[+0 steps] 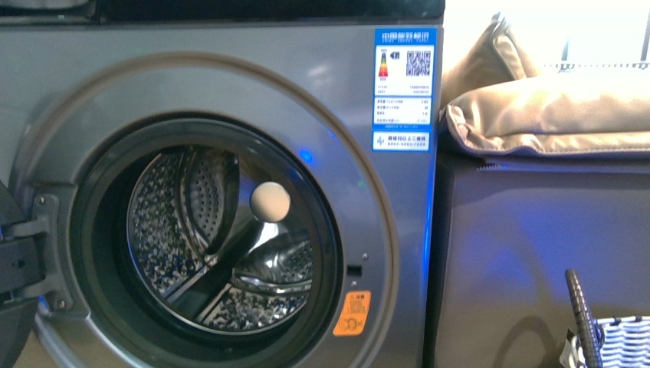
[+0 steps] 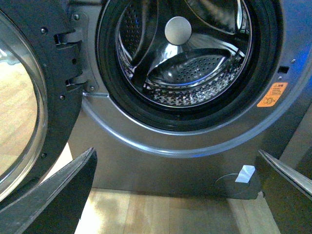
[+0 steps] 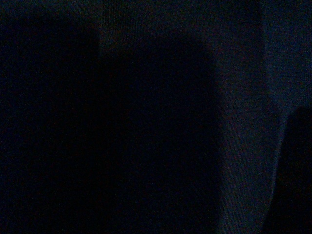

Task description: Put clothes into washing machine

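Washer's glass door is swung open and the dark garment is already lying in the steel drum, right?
No. The grey metallic front-loading washing machine has its round glass door open, but its perforated steel drum is empty, no garment inside; the front view shows it.

The left gripper (image 2: 175, 152) shows in its own wrist view as two dark fingers (image 2: 56, 192), one to either side of the camera's line of sight. The jaws stand wide apart and grip nothing. Each finger is broad near the camera and tapers to a narrow tip. The two tips sit about level with one another, pointing forward and away from the wrist. The right wrist view is dark.
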Robot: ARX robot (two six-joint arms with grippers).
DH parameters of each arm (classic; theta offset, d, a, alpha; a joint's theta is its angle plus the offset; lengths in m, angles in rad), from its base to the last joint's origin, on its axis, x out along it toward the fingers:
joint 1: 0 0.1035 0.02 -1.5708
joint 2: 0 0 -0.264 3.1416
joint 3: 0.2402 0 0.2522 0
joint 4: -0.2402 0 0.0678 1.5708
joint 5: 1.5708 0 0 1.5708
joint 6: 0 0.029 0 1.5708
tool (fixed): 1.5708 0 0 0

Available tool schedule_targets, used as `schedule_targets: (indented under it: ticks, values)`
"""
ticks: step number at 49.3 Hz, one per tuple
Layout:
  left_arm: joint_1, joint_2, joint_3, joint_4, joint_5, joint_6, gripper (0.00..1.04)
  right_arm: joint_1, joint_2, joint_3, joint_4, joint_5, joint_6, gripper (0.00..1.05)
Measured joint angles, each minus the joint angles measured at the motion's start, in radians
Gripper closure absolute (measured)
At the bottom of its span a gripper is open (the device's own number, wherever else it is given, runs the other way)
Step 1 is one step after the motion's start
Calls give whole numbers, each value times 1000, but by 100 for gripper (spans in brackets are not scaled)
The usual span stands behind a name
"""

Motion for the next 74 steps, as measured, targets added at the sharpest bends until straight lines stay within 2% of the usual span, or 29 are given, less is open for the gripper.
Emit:
schedule_targets:
  ticks: [25, 28, 40, 50, 55, 66, 74]
  values:
    - [0, 0, 0, 0, 0, 0, 6, -16, 152, 99, 91, 4, -15, 8]
    - [0, 0, 0, 0, 0, 0, 6, -20, 158, 100, 96, 10, -13, 16]
    - [0, 0, 0, 0, 0, 0, 6, -48, 114, 48, 153, -21, 47, 61]
    - [0, 0, 0, 0, 0, 0, 6, -43, -27, -120, 223, -16, 72, 85]
    - [0, 0, 0, 0, 0, 0, 6, -35, -180, -251, 292, -14, 71, 92]
    - [0, 0, 0, 0, 0, 0, 6, -3, -602, -525, 420, 13, 18, 92]
    - [0, 0, 0, 0, 0, 0, 6, 37, -945, -663, 381, 54, -42, 92]
